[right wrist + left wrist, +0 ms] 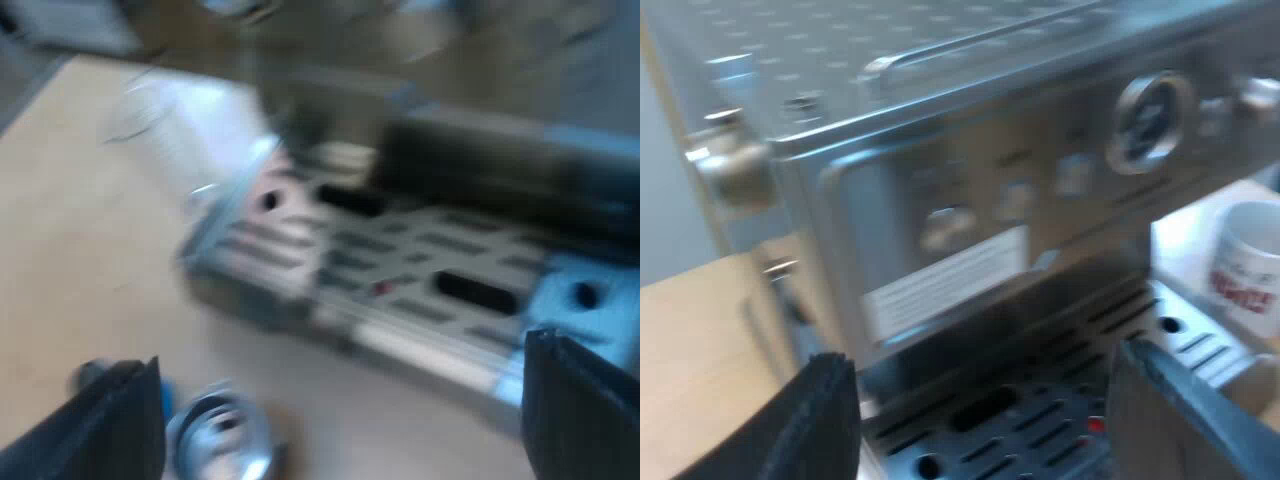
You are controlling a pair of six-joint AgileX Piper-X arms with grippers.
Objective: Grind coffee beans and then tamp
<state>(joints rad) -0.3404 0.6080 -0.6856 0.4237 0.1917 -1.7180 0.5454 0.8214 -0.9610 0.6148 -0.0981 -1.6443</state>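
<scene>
My left gripper (985,435), spread wide and empty, faces the espresso machine (980,190): brushed steel, round knobs, a dial, slotted drip tray (1060,400) below. A white mug (1250,265) with red print stands beside it. My right gripper (340,425), equally wide and empty, hangs near a shiny round piece, perhaps the tamper (220,440).

The things stood on a light wooden table (700,340). The espresso machine (970,200) rested directly on this wood, and its slotted drip tray (420,270) reached out low over the surface. A white mug (1252,262) with red print stood just beside the tray's corner, on a paler patch; whether this patch was the table itself I could not tell. On the bare wood near the tray's front edge lay a shiny round metal piece (215,440) with a blue part, apart from the machine.
</scene>
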